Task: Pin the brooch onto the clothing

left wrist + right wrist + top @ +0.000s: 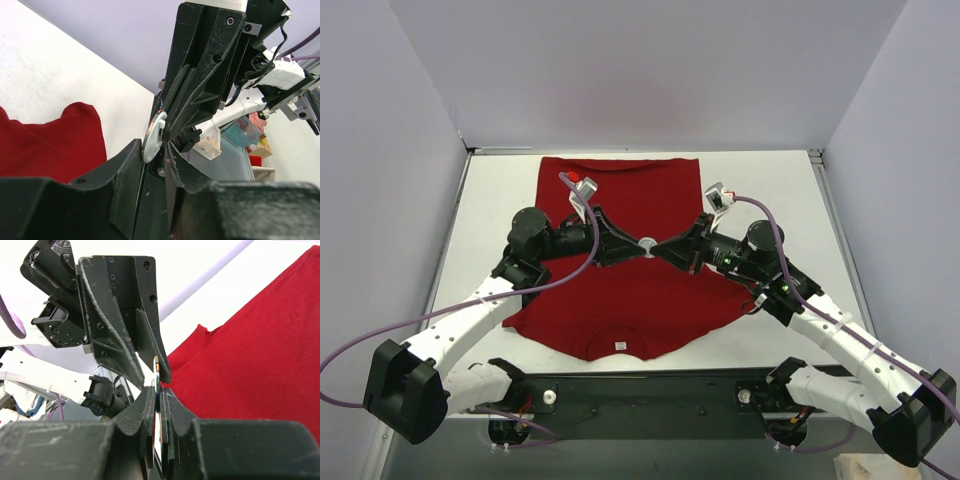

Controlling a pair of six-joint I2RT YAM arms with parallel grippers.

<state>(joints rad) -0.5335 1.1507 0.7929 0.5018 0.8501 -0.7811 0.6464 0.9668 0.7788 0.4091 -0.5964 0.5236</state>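
Deep-red clothing [620,195] lay flat on the table [770,190], collar towards the arm bases, as both arms met in the air above its middle. The brooch [648,243] was held there, clear of the fabric, turned edge-on to the right wrist camera and showing its pale back to the left one.

The step looked like a shared grip or hand-over of the tiny disc. To do it well, one pinch likely had to stay firm while the other settled squarely on the rim without twisting, and the meeting point had to stay over the shirt in case of a slip.

The right gripper [670,245] was clamped tight on the brooch's upper part. The left gripper [625,247] stood narrow about the lower rim, but whether it actually pinched the disc could not be told.
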